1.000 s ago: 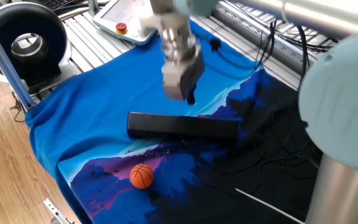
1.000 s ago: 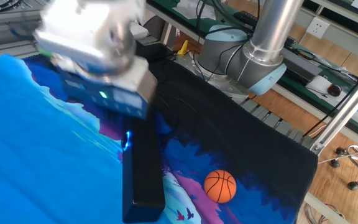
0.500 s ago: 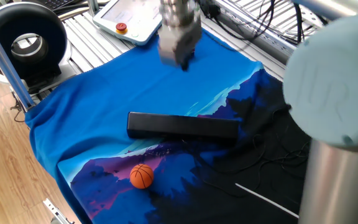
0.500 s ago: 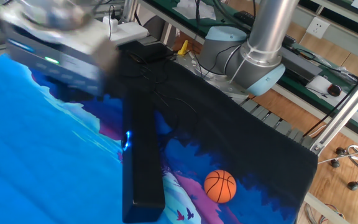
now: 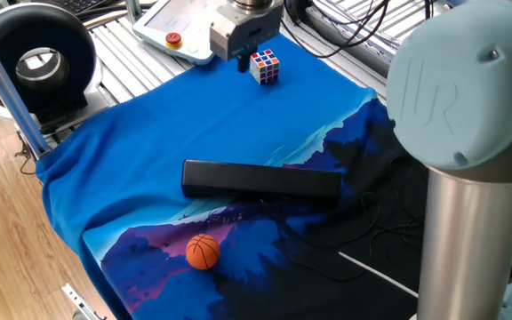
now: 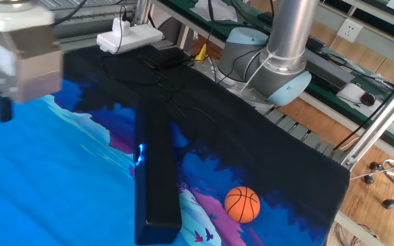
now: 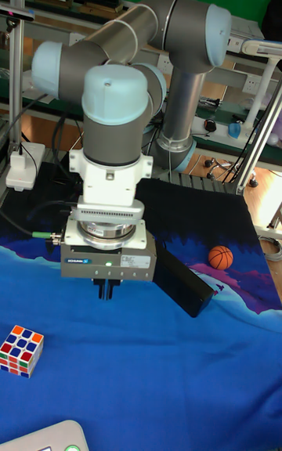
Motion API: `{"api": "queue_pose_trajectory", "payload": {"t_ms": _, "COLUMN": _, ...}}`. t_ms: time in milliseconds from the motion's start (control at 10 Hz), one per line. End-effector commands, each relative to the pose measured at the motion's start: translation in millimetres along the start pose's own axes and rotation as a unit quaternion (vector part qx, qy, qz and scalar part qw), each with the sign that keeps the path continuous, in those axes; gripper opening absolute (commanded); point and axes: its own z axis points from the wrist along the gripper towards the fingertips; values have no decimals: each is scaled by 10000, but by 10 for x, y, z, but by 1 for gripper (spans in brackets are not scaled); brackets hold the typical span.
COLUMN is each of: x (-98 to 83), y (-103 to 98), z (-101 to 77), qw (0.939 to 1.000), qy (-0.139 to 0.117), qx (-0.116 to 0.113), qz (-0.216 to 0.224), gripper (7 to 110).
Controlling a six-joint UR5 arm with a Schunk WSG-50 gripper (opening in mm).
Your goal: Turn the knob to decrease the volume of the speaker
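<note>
The speaker [image 5: 260,180] is a long black bar lying flat on the blue cloth; it also shows in the other fixed view [image 6: 154,184] and the tall view [image 7: 184,283]. A small blue light [image 6: 140,154] glows on its side. I cannot make out a knob on it. My gripper [image 5: 243,62] hangs well above the cloth near the table's far edge, away from the speaker and touching nothing. In the tall view the gripper [image 7: 107,290] points straight down with its fingers close together and nothing between them.
An orange ball [image 5: 203,251] lies near the front edge, beyond the speaker's end. A Rubik's cube [image 5: 265,67] sits next to the gripper. A round black ring-shaped device [image 5: 38,58] stands off the cloth at the left. Cables [image 6: 149,65] trail over the dark side.
The gripper has risen from just above the speaker and moved toward the far edge of the table. The Rubik's cube it was covering is now in view. The speaker and ball have not moved.
</note>
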Motion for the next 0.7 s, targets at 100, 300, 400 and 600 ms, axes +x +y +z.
{"api": "queue_pose_trajectory", "payload": {"t_ms": 100, "x": -184, "y": 20, "z": -33, "qw": 9989, "qy": -291, "qx": -308, "qz": 206, "gripper": 7}}
{"api": "queue_pose_trajectory", "payload": {"t_ms": 300, "x": -168, "y": 4, "z": -35, "qw": 9990, "qy": -277, "qx": -307, "qz": 167, "gripper": 7}}
{"api": "queue_pose_trajectory", "payload": {"t_ms": 400, "x": -183, "y": 58, "z": -10, "qw": 9986, "qy": -286, "qx": -406, "qz": 167, "gripper": 7}}
{"api": "queue_pose_trajectory", "payload": {"t_ms": 600, "x": -196, "y": 94, "z": 21, "qw": 9984, "qy": -286, "qx": -459, "qz": 178, "gripper": 7}}
